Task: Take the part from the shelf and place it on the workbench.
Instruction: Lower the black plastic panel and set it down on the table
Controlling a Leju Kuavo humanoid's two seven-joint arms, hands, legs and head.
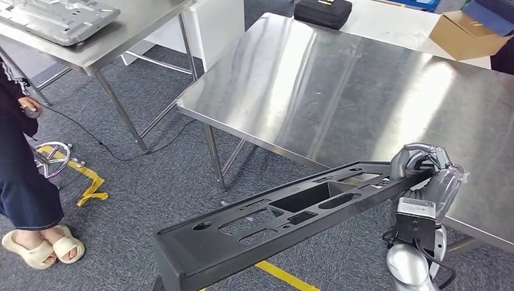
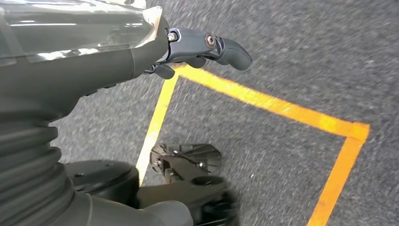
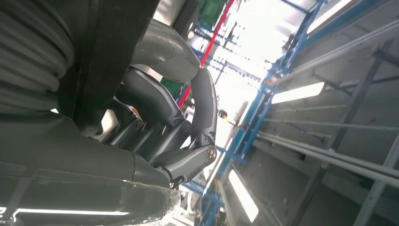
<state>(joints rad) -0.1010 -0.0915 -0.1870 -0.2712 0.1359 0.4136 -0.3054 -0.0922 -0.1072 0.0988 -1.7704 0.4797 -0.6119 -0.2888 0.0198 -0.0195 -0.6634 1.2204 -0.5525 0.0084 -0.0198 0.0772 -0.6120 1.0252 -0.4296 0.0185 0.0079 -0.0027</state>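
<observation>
A long black part (image 1: 285, 209) with several cut-outs hangs in the air, slanting from the lower left up to the right. My right hand (image 1: 424, 176) grips its right end, just at the near edge of the steel workbench (image 1: 363, 91). In the right wrist view its fingers (image 3: 174, 117) curl round the part's dark edge (image 3: 113, 42). The part's left end hangs over the carpet, with no hand on it in the head view. My left hand (image 2: 197, 47) hangs over the floor with its fingers loose and nothing in them.
A second steel table (image 1: 121, 36) with a grey metal panel (image 1: 54, 18) stands at the back left. A person (image 1: 21, 176) stands at the left edge. A black case (image 1: 322, 12) and a cardboard box (image 1: 463, 33) lie beyond the workbench. Yellow tape (image 2: 263, 101) marks the carpet.
</observation>
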